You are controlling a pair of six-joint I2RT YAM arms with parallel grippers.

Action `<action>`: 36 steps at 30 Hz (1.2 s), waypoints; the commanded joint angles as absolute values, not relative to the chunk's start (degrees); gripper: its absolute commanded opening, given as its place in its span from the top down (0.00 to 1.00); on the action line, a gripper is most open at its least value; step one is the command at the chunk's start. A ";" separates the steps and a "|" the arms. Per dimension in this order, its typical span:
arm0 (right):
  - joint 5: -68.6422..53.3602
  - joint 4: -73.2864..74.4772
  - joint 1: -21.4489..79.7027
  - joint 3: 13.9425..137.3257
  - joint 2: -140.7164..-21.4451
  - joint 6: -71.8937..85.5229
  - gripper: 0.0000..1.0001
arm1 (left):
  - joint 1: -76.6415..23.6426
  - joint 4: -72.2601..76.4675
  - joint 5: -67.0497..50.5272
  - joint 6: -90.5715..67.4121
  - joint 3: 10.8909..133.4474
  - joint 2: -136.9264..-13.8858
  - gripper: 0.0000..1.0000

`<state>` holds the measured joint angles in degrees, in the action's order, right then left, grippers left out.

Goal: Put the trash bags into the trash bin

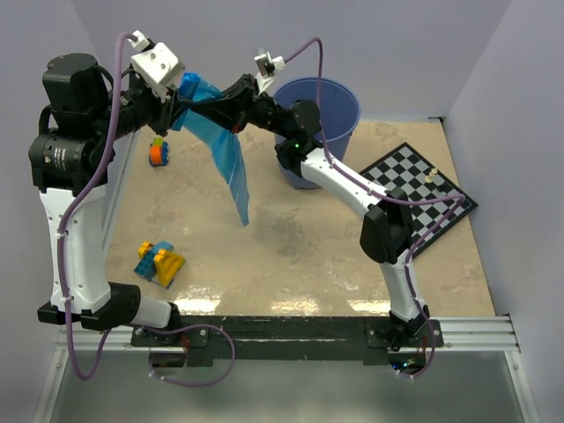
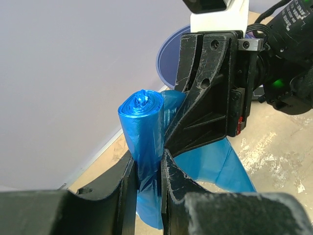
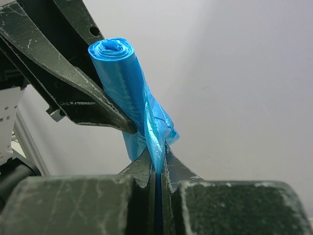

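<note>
Now my left gripper (image 2: 146, 166) clamps the roll of trash bags (image 2: 142, 120), my right gripper (image 3: 157, 164) pinches its loose end, and the bin (image 1: 337, 113) sits right of both.

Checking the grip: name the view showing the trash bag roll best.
Left wrist: the trash bag roll stands centred, clamped in the left gripper. Right wrist shows its top and pinched film; top external, mostly the hanging sheet.
</note>
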<state>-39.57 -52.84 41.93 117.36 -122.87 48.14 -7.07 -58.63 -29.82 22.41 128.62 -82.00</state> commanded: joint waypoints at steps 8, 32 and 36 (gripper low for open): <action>-38.14 -53.43 41.75 117.60 -121.90 49.31 0.88 | -6.86 -55.55 -30.24 20.22 128.58 -80.95 1.00; -49.14 -87.09 42.28 129.02 -128.06 77.33 1.00 | -7.12 -49.67 -24.44 19.07 120.59 -80.77 1.00; -47.46 -89.99 42.54 129.72 -127.53 80.24 1.00 | -7.21 -43.88 -20.22 19.07 113.41 -79.02 1.00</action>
